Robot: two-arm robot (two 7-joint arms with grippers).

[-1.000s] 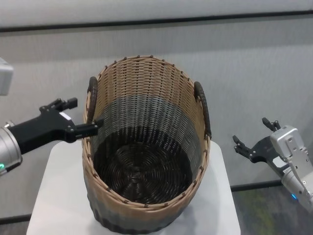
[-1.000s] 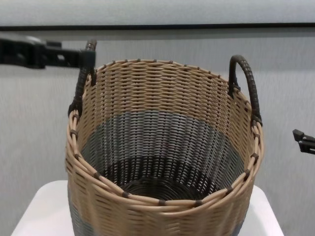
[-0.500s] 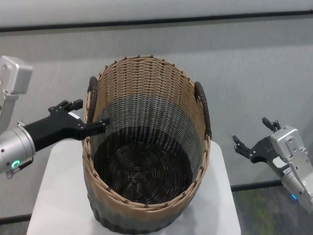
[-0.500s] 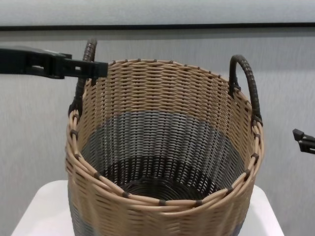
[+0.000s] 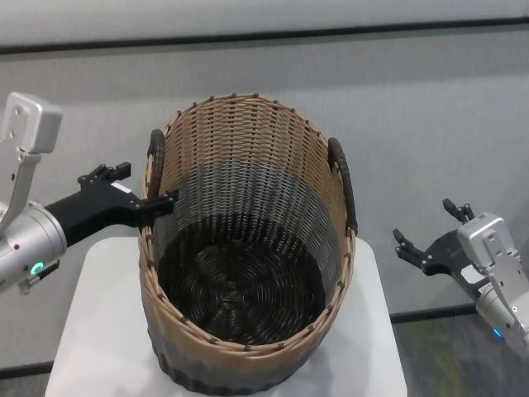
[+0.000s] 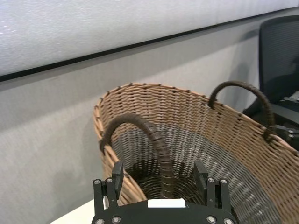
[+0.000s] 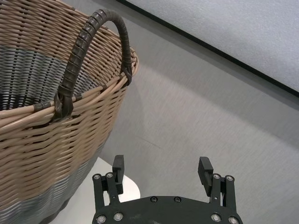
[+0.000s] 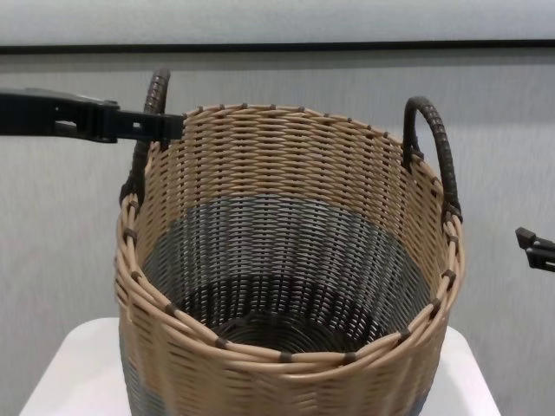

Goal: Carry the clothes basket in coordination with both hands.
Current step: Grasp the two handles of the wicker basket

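Note:
The clothes basket [image 5: 248,157] stands upright on a white table [image 5: 95,331], empty inside. My left gripper [image 5: 142,187] is open, its two fingers astride the basket's left loop handle [image 5: 154,161]. In the left wrist view the handle [image 6: 156,140] runs between the fingers [image 6: 117,173], not pinched. In the chest view the left gripper [image 8: 139,126] reaches across that handle [image 8: 154,91]. My right gripper [image 5: 428,227] is open and empty, off to the right of the right handle [image 5: 343,178], well apart from it. The right wrist view shows that handle [image 7: 81,49] beyond the open gripper [image 7: 162,164].
A grey wall with a dark stripe [image 5: 331,35] runs close behind the basket. A black chair [image 6: 280,56] stands beyond the basket's right side. The table's right edge [image 5: 388,331] drops to the floor under my right arm.
My left gripper slid forward over the left handle, then eased back a little; its fingers now straddle the handle. The right arm and the basket have not moved.

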